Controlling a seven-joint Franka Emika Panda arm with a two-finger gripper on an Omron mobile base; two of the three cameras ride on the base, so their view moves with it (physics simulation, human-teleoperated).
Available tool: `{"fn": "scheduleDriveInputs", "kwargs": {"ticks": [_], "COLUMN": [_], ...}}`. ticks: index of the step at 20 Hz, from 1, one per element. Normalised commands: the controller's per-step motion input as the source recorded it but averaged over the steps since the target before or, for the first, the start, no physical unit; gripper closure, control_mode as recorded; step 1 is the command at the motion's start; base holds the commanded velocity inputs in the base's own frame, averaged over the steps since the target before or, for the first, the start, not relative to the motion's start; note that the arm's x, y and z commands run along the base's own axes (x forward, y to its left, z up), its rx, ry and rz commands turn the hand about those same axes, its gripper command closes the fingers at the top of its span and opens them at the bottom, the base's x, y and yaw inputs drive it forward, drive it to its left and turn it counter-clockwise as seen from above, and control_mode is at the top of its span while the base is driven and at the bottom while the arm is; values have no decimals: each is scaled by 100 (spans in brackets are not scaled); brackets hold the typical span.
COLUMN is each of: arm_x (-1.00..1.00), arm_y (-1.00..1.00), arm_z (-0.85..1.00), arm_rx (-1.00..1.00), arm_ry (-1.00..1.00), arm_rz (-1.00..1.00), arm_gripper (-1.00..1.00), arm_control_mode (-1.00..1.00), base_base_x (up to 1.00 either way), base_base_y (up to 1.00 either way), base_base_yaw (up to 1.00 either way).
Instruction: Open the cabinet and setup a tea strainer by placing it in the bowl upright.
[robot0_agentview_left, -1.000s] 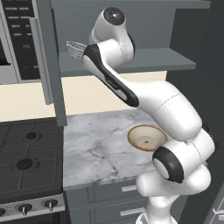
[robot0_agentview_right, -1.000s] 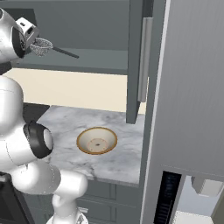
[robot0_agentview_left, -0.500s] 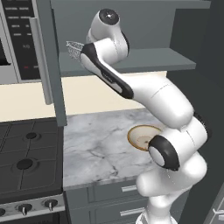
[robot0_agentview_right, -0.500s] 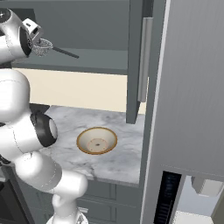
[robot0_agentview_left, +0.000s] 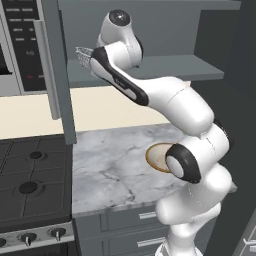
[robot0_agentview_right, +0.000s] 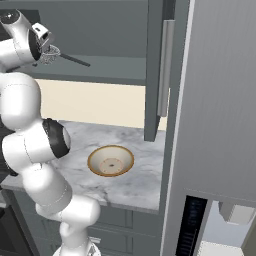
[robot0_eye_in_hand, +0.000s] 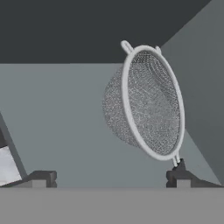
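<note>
The cabinet (robot0_agentview_left: 150, 67) stands open, its left door (robot0_agentview_left: 57, 65) and right door (robot0_agentview_right: 155, 75) swung out. On its grey shelf (robot0_agentview_right: 110, 67) lies the tea strainer (robot0_agentview_right: 50, 53): a silver mesh basket with a thin dark handle (robot0_agentview_right: 75, 60) that points right. My gripper (robot0_agentview_right: 46, 46) is at the mesh end, open. In the hand view the gripper (robot0_eye_in_hand: 110, 177) has its fingers wide apart. The tea strainer (robot0_eye_in_hand: 148, 103) is just ahead, its stem close to the right fingertip (robot0_eye_in_hand: 179, 177). The bowl (robot0_agentview_right: 110, 161) sits on the counter below, partly behind my arm in the left base view (robot0_agentview_left: 154, 155).
A marble counter (robot0_agentview_left: 115, 160) runs under the cabinet, with grey drawers (robot0_agentview_left: 140, 220) below it. A black stove (robot0_agentview_left: 30, 175) and a microwave (robot0_agentview_left: 20, 45) are to the left. A tall grey panel (robot0_agentview_right: 220, 100) closes off the right.
My arm's elbow and upper links have swung round while the hand stays at the strainer's mesh end. The strainer and the bowl have not moved.
</note>
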Motion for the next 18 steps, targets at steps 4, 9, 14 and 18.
{"fn": "scheduleDriveInputs", "kwargs": {"ticks": [4,9,14,18], "arm_x": [18,15,13,23], "arm_y": [13,14,8,0], "arm_z": [0,0,0,0], "arm_rx": [-8,-8,-4,0], "arm_ry": [15,5,0,0], "arm_rz": [-7,-7,-3,0], "arm_gripper": [-100,-100,-100,-100], "arm_control_mode": [-100,-100,-100,-100], "base_base_x": [0,0,0,0], "base_base_y": [0,0,0,0], "base_base_yaw": [0,0,0,0]}}
